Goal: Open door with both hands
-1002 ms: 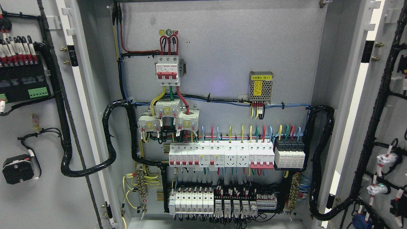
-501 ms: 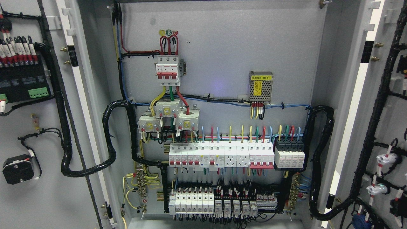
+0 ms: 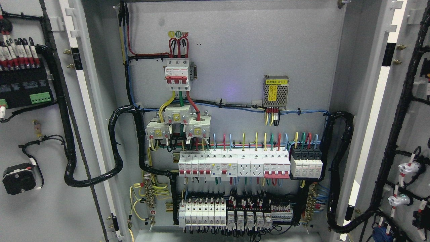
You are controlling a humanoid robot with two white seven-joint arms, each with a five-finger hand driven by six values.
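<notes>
neither of the robot's arms shows in the head view: no left arm enters from the lower left or bottom edge, no right arm from the right (wrists, hands and fingers likewise out of sight), so their pose and state cannot be told.

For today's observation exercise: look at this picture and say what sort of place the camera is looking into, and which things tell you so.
Most likely the inside of an electrical distribution cabinet, both doors swung open. Clues: the red-handled main breaker, the row of small breakers with coloured wires, and black cable bundles running to the left door.
</notes>
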